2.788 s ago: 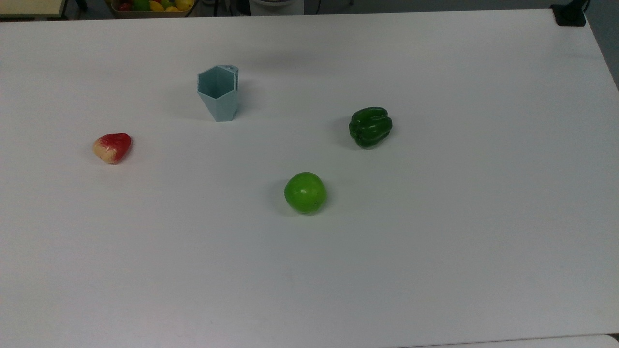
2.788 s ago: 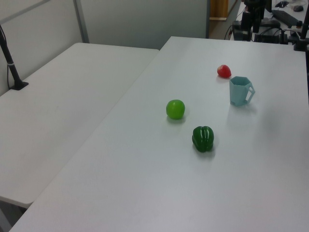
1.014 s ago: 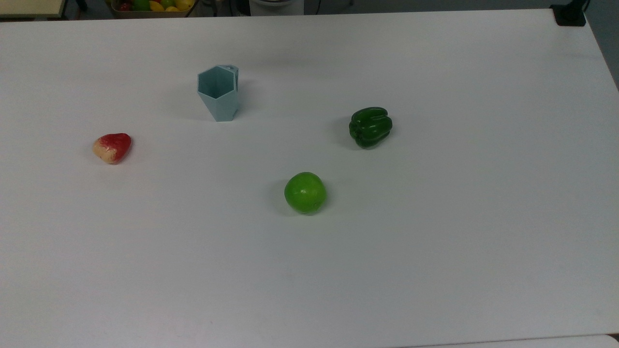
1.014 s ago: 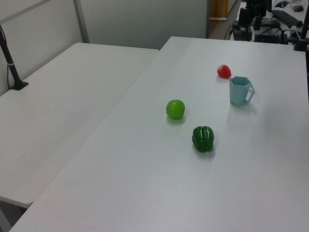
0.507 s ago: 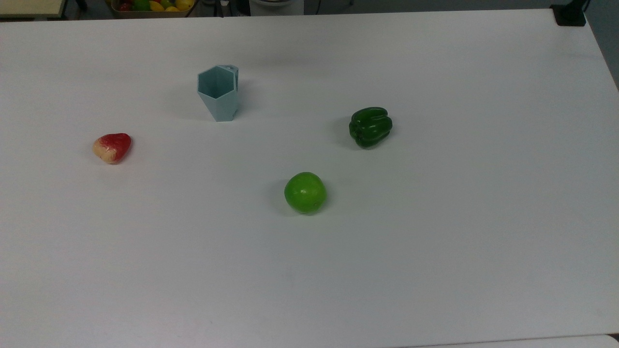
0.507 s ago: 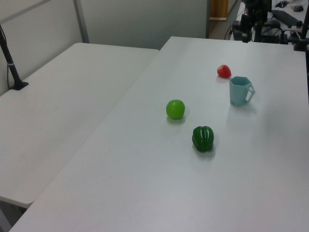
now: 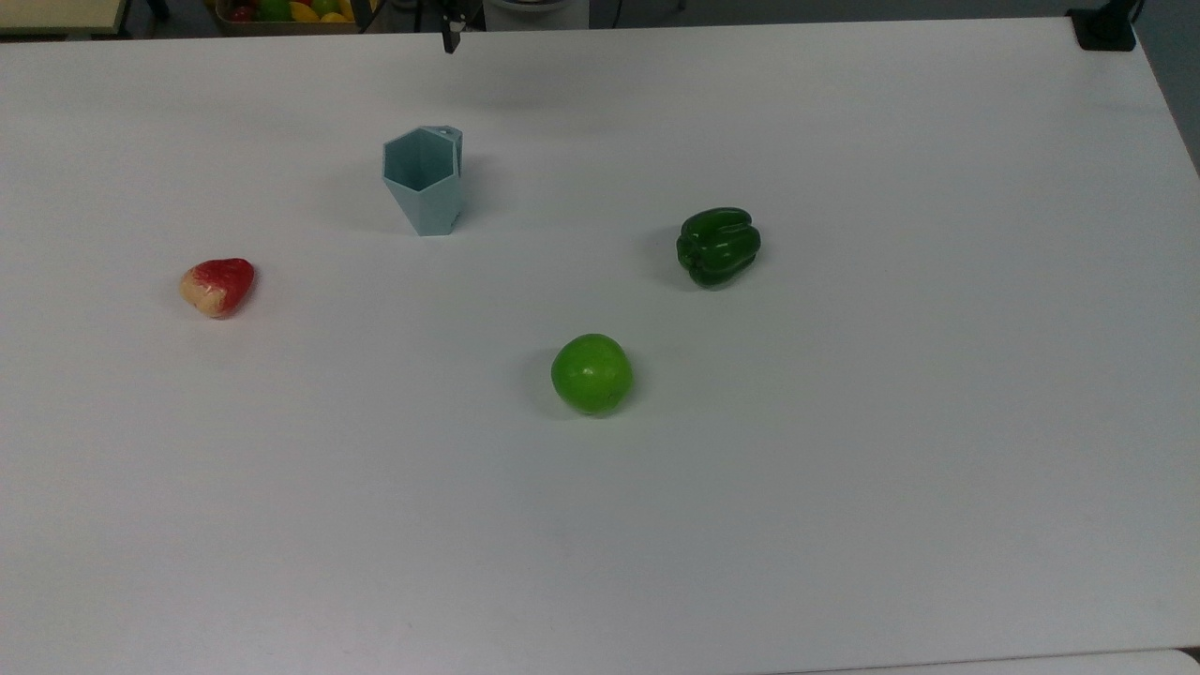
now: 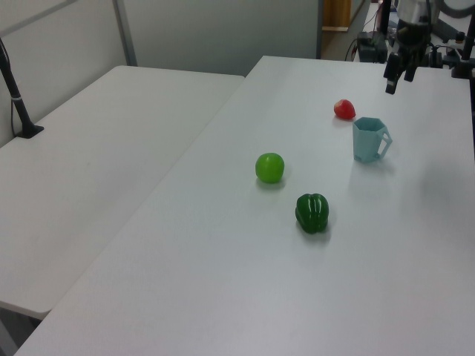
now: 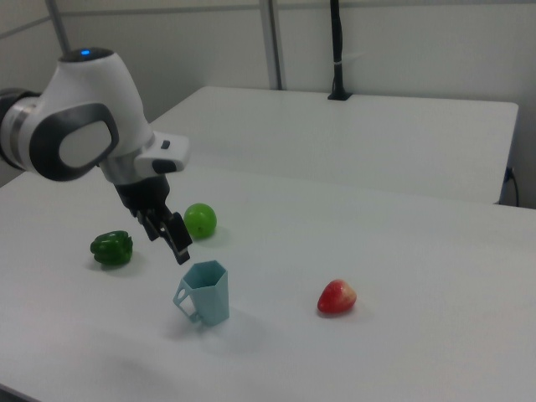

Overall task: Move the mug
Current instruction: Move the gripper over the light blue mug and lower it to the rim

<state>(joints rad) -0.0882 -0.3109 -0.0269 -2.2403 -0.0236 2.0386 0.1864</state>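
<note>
No brand, label or writing can be read on anything here.

The mug [image 7: 423,190] stands upright on the white worktop [image 7: 844,469], rim open upward, and serves as the landmark for the rest. In the right view the mug [image 9: 203,293] has its handle turned toward the right view's left; in the left view the mug [image 8: 369,139] shows its handle toward the left view's right.

The tool [image 9: 169,234] hangs in the air above the mug, apart from it and just off toward the right view's left, its dark fingers [image 9: 178,243] pointing down with a wide gap between them — holding nothing. In the left view the tool [image 8: 398,73] sits higher in the picture than the mug, with clear space between the two. In the top view a dark tip of the tool [image 7: 449,37] shows at the worktop's far edge, beyond the mug.

A red-and-cream fruit [image 7: 217,286] lies well apart from the mug toward the top view's left. A green apple [image 7: 592,373] lies well apart toward the top view's lower right, and a dark green pepper [image 7: 718,246] lies well apart toward the top view's right.

Against the pictures from half a second ago, the mug and the three fruits lie where they were — only the arm has changed, having come in over the worktop toward the mug.
</note>
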